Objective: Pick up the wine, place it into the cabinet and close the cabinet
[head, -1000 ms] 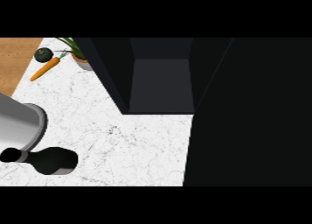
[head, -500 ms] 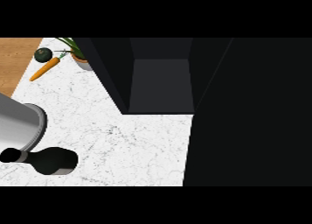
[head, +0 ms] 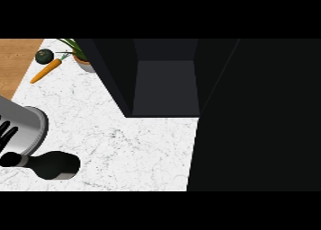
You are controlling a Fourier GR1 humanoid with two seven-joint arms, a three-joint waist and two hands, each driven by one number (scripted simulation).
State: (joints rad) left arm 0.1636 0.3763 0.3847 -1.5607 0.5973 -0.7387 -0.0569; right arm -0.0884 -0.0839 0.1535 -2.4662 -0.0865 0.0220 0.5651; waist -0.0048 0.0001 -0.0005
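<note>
Wine: dark bottle [head: 48, 164], seen from above, standing near left on the marble surface [head: 143, 148]; no readable label.
Left hand [head: 0, 134]: fingers straight, spread, just beside bottle neck.
Cabinet [head: 164, 85]: open, far centre.

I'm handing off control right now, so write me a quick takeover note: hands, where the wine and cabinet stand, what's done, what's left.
Left hand: at the view's left edge, fingers straight, just above the wine bottle's neck, not holding it.
Right hand: not in view.
Wine bottle: standing on the marble counter, lower left, next to the grey metal container.
Cabinet: open, its dark interior showing no bottle.
Done: nothing yet.
Left: grasp the wine, place it in the cabinet, close the cabinet.
</note>
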